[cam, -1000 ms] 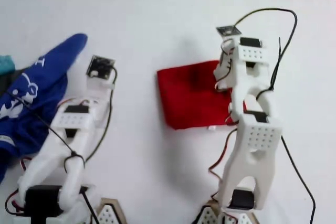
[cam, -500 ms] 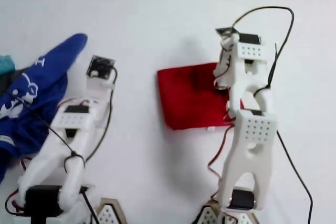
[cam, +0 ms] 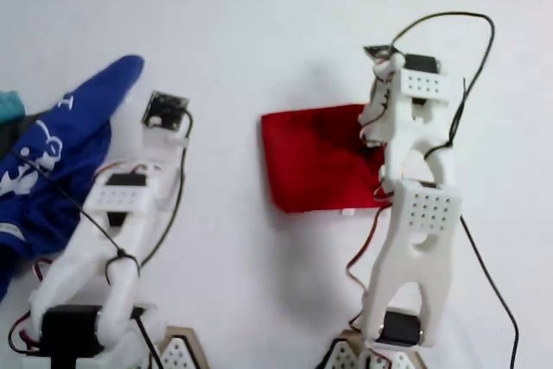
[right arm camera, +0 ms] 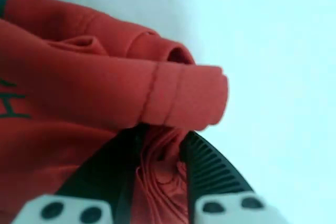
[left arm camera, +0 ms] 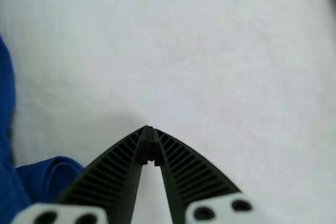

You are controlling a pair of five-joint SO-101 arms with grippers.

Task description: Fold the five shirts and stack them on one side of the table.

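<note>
Right gripper (right arm camera: 160,139): clamped on a bunched edge of the red shirt (cam: 315,157), which lies folded mid-table.
Left gripper (left arm camera: 148,141): tips together, holding nothing, over bare table (cam: 259,32) just beside the blue shirt (cam: 60,153).
Doing it well: I'd carry that edge low and flat so the layers don't spring apart.
Hard to see: the arm covers the red shirt's right edge, and the blue shirt is cut off at the left.
</note>
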